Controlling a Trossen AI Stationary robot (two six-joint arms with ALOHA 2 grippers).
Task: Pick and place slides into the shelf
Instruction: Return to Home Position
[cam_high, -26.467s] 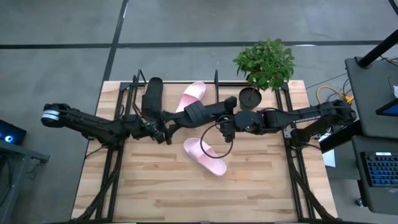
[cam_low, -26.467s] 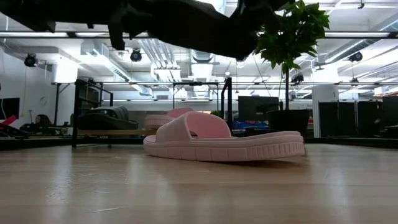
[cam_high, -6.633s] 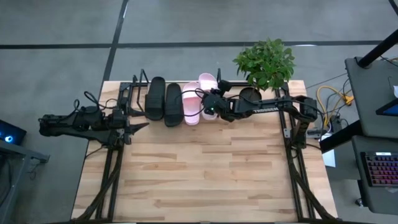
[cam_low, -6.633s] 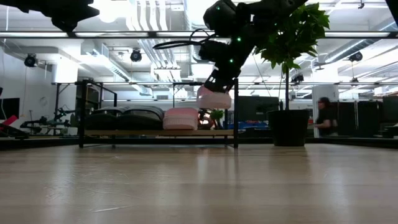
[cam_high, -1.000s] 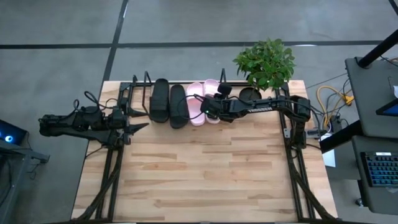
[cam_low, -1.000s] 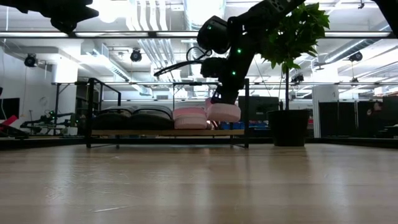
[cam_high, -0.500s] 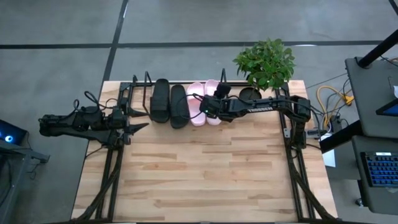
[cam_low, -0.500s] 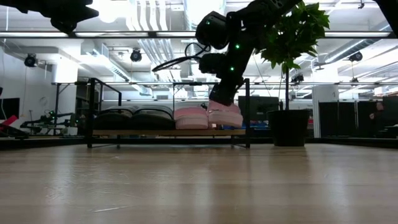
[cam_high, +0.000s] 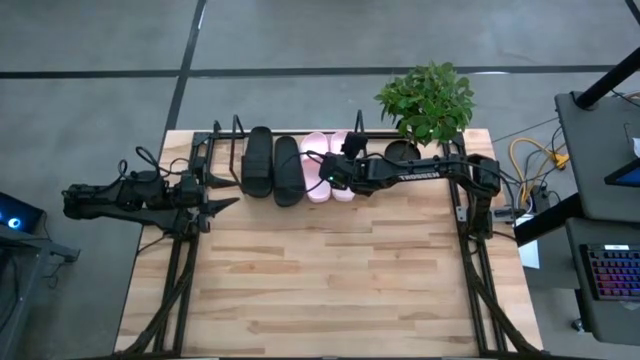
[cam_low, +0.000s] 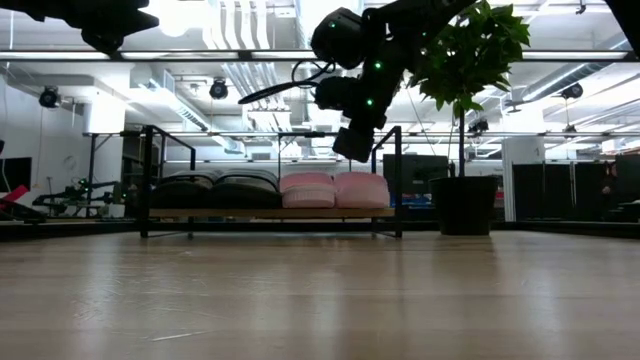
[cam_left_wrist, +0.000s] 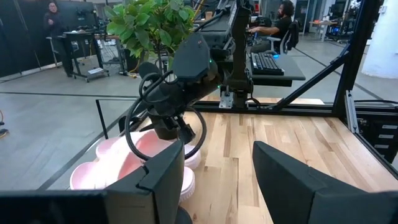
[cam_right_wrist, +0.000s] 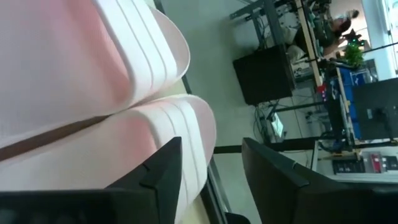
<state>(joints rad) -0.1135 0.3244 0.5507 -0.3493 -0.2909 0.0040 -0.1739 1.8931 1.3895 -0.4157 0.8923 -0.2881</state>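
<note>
The shelf (cam_low: 200, 213) stands along the table's far edge. Four slides rest side by side on its board. Two are black (cam_high: 258, 160) (cam_high: 287, 170). Two are pink (cam_high: 316, 165) (cam_low: 362, 189), and the second of these is the rightmost of the row. My right gripper (cam_low: 352, 150) hangs open just above that rightmost pink slide, clear of it. In the right wrist view both pink slides (cam_right_wrist: 93, 143) show from close by, mostly left of the gap between the fingers. My left gripper (cam_high: 215, 205) waits open at the table's left side, with nothing between its fingers (cam_left_wrist: 168, 180).
A potted plant (cam_high: 425, 100) in a black pot (cam_low: 463, 205) stands just right of the shelf, next to my right arm (cam_high: 420, 175). The bare wooden tabletop (cam_high: 320, 280) stretches toward the near edge. Black arm frames flank both sides.
My right gripper has let go of the rightmost pink slide and risen a little above it. The slide has settled level on the shelf board beside the other pink one.
</note>
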